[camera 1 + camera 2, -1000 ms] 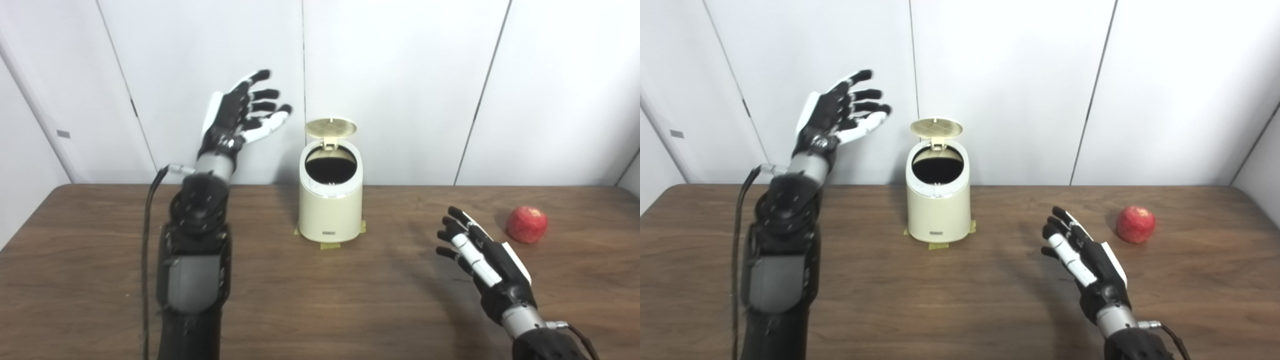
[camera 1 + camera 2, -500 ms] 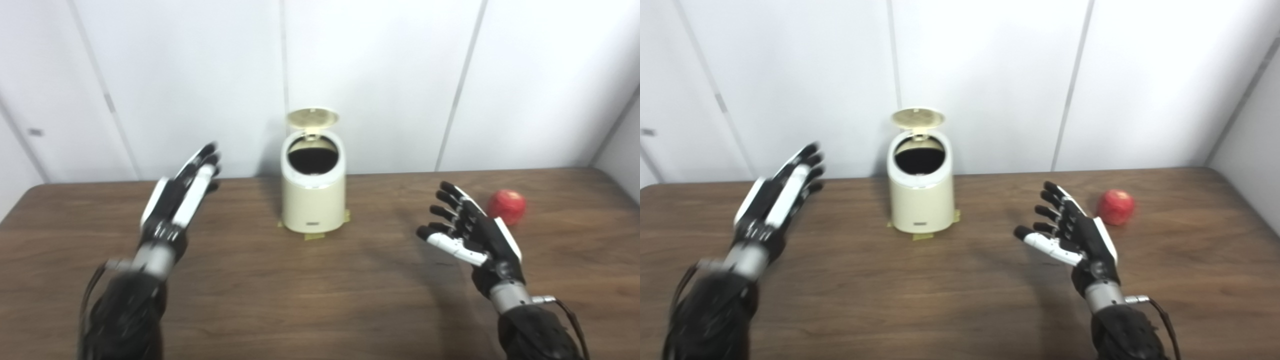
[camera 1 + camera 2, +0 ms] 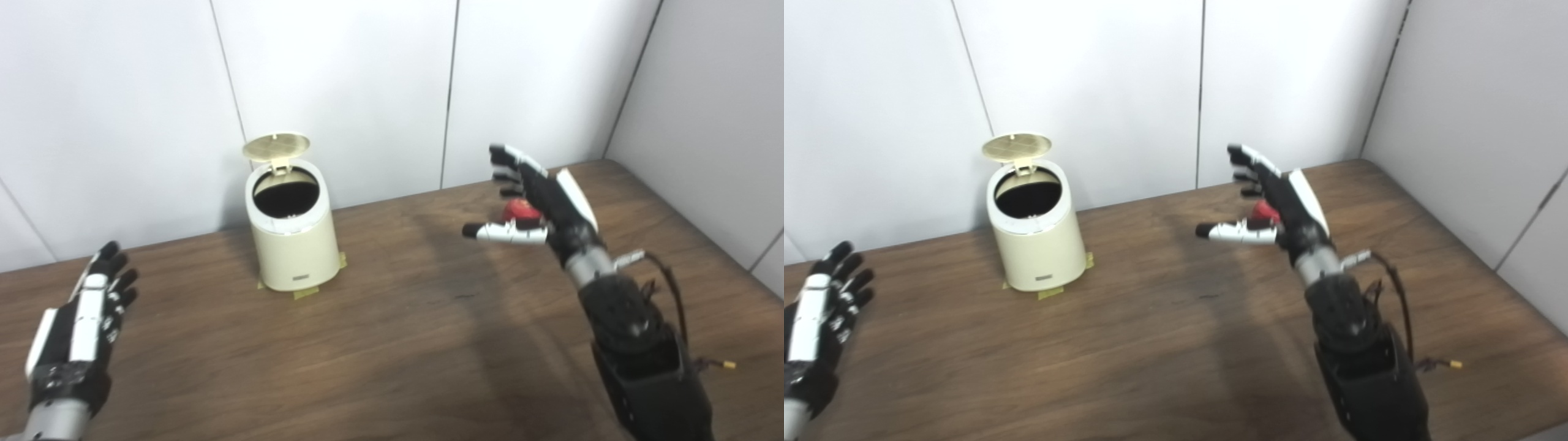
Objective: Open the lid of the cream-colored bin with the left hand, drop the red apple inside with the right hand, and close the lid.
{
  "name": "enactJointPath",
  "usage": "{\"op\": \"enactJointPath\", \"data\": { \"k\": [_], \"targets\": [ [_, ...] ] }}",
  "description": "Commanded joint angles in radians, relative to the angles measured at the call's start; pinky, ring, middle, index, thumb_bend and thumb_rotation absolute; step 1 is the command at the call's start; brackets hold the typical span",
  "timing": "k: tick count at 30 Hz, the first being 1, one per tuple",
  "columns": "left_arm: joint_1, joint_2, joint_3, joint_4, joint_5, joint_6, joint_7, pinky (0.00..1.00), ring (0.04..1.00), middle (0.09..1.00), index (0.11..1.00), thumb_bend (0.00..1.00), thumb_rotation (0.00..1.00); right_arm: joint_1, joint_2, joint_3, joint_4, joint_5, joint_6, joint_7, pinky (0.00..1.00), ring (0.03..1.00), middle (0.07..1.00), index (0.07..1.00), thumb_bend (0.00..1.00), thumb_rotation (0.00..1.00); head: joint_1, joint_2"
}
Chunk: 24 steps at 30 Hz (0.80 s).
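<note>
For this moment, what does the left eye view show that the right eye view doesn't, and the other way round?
Only the left eye view shows the left hand whole, down to the wrist.

The right eye view shows a wider stretch of the table beyond the right arm, including more of its right edge; there the left hand is cut by the frame.

Both show the cream-colored bin with its lid raised, and the right hand, open, in front of the red apple, largely hiding it.

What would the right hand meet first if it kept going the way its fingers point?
Probably the red apple, just beyond the open right hand; how near they are is unclear.
</note>
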Motion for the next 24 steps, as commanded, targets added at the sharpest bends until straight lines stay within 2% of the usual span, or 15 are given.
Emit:
{"op": "enactJointPath", "data": {
  "k": [1,3,5,8,10,13,18,22,24],
  "targets": [
    [-0.026,0.026,-0.005,-0.021,-0.019,-0.011,0.010,0.94,0.944,0.969,0.989,0.36,0.94,-0.053,-0.013,-0.024,-0.035,-0.077,-0.002,0.043,0.74,0.851,0.886,0.875,0.81,0.15,-0.012,-0.001],
    [-0.027,0.031,-0.005,-0.012,-0.036,-0.011,0.016,0.93,0.935,0.962,0.986,0.36,0.92,-0.078,-0.019,-0.042,-0.023,-0.141,-0.002,0.074,0.72,0.833,0.876,0.869,0.82,0.15,-0.020,-0.002],
    [-0.026,0.040,-0.003,-0.006,-0.056,-0.011,0.015,0.94,0.935,0.963,0.990,0.40,0.85,-0.104,-0.024,-0.059,-0.008,-0.217,-0.002,0.110,0.71,0.824,0.859,0.858,0.85,0.12,-0.029,-0.003],
    [-0.025,0.052,0.003,0.005,-0.078,-0.013,0.009,0.95,0.937,0.968,0.996,0.42,0.81,-0.136,-0.039,-0.067,0.021,-0.304,-0.002,0.161,0.68,0.835,0.872,0.845,0.87,0.12,-0.043,-0.007],
    [-0.023,0.060,0.006,0.013,-0.091,-0.023,0.004,0.95,0.935,0.970,0.997,0.43,0.82,-0.153,-0.050,-0.062,0.053,-0.316,-0.002,0.163,0.69,0.852,0.882,0.835,0.88,0.11,-0.049,-0.008],
    [-0.020,0.062,0.014,0.016,-0.107,-0.015,0.013,0.96,0.939,0.955,0.978,0.41,0.83,-0.167,-0.069,-0.043,0.121,-0.298,-0.044,0.104,0.72,0.865,0.890,0.829,0.89,0.04,-0.058,-0.008],
    [-0.009,0.069,0.020,0.011,-0.128,-0.017,0.012,0.96,0.941,0.938,0.971,0.42,0.79,-0.197,-0.134,0.043,0.224,-0.378,-0.063,0.070,0.69,0.828,0.875,0.839,0.93,0.02,-0.061,-0.005],
    [0.004,0.074,0.019,-0.001,-0.146,-0.012,0.019,0.97,0.939,0.932,0.967,0.42,0.79,-0.226,-0.197,0.117,0.306,-0.426,-0.055,0.092,0.67,0.818,0.875,0.852,0.94,0.06,-0.062,-0.003],
    [0.011,0.072,0.016,-0.009,-0.161,-0.010,0.025,0.97,0.945,0.943,0.966,0.41,0.79,-0.239,-0.215,0.139,0.336,-0.427,-0.048,0.104,0.69,0.856,0.889,0.856,0.94,0.07,-0.061,-0.002]
  ]
}}
